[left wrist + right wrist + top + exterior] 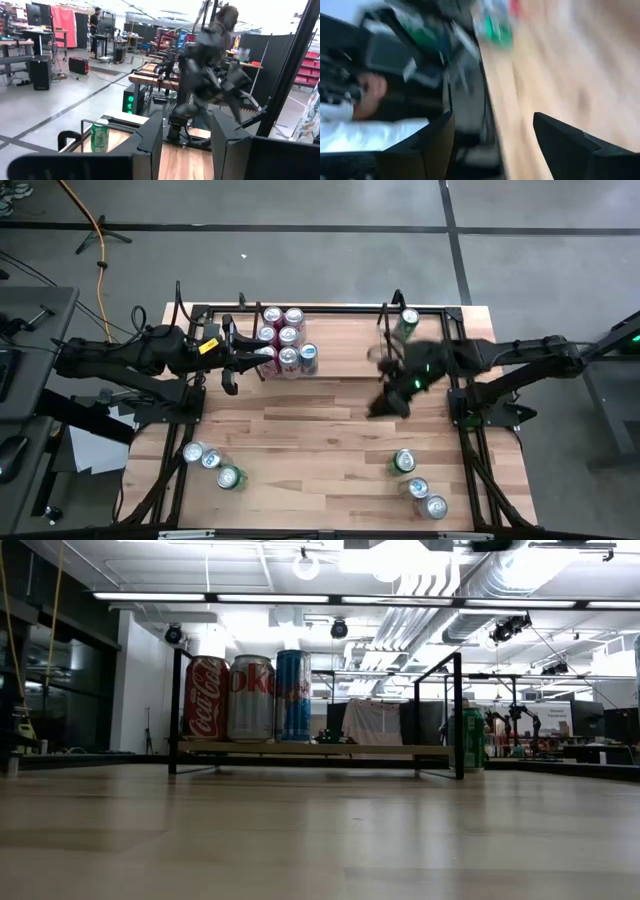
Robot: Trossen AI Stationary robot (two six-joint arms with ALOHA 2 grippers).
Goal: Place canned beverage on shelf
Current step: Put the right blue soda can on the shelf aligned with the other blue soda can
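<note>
shelf (345, 308): black rod rack at the far edge of the table (320, 430), wood base. Left end holds the can cluster (285, 340), packed tight. Just outside the right end is one green can (407, 322), standing alone on the table.
left gripper (232, 380): at the rack's left end, just beside the cluster. Fingers parted with clear air between them in its wrist view, nothing pinched.
right gripper (385, 404): over the table just near of the rack's right half, blurred with motion. Fingers spread, nothing between them.
left spares (210, 462): three cans at the near-left, well apart from both grippers.
right spares (418, 482): three cans at the near-right, nearest the right gripper.
step, my read: both hands empty, next can not yet picked. The right arm looks likeliest to go for a near-right can.
risk 1: spares sit close together. A wide-spread gripper dropping on one could clip its neighbour and tip it.
risk 2: left gripper sits right by the packed cluster. A sideways pull-out could nudge a can off the base.
risk 3: right arm moving fast near the rods. A low path could hit the rack's front rail or the lone green can.
risk 4: thin rods all round. A can brought in tilted could catch the rail and fall.
</note>
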